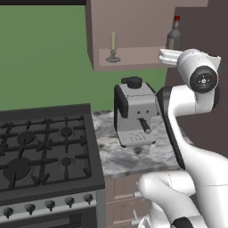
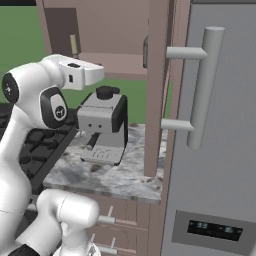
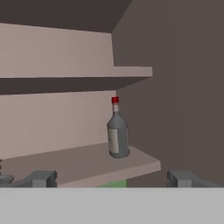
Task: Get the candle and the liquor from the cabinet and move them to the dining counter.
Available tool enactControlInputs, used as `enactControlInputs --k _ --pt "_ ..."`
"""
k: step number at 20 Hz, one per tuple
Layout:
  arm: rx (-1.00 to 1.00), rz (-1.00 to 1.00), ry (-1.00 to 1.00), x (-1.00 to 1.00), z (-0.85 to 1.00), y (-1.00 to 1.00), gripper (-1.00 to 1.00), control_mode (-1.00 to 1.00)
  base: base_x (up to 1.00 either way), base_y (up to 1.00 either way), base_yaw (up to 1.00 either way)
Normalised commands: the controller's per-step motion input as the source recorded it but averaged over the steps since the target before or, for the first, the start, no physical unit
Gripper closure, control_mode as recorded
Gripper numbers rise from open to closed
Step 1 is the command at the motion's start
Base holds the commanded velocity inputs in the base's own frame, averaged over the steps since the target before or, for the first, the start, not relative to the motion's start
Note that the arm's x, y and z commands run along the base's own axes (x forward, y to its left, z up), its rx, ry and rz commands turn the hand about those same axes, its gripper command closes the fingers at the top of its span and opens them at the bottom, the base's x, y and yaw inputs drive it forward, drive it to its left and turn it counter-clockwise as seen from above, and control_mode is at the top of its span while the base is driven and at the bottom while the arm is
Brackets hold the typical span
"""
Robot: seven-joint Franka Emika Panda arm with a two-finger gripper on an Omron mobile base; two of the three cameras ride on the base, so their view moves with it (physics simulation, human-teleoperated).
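Open gripper facing the liquor bottle on the lower shelf of the open cabinet.

In the hand view the two finger tips stand wide apart at the bottom edge with nothing between them; the liquor, grey-brown glass with a red cap, stands upright ahead of them and apart from them, near the right end of the shelf beside the cabinet's side wall. From the left base view the candle, a pale taper in a small grey candlestick, stands upright on the same shelf, well to the left of the bottle. The cabinet door hangs open. Below sits a grey coffee machine on a small marbled worktop, with a black gas hob to its left.
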Motion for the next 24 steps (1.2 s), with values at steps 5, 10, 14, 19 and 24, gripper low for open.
enactControlInputs --k 5,10,14,19,24 --pt "0.00 0.00 -0.01 0.12 0.04 -0.10 -1.00 -1.00 0.00 0.00 0.00" --pt "0.00 0.00 0.00 0.15 0.05 -0.09 -1.00 -1.00 0.00 0.00 0.00" --pt "0.00 0.00 0.00 0.08 0.02 -0.03 -1.00 -1.00 0.00 0.00 0.00" --pt "0.00 0.00 0.00 0.11 0.04 0.00 -1.00 -1.00 0.00 0.00 0.00" --pt "0.00 0.00 0.00 0.26 0.00 0.00 -1.00 -1.00 0.00 0.00 0.00"
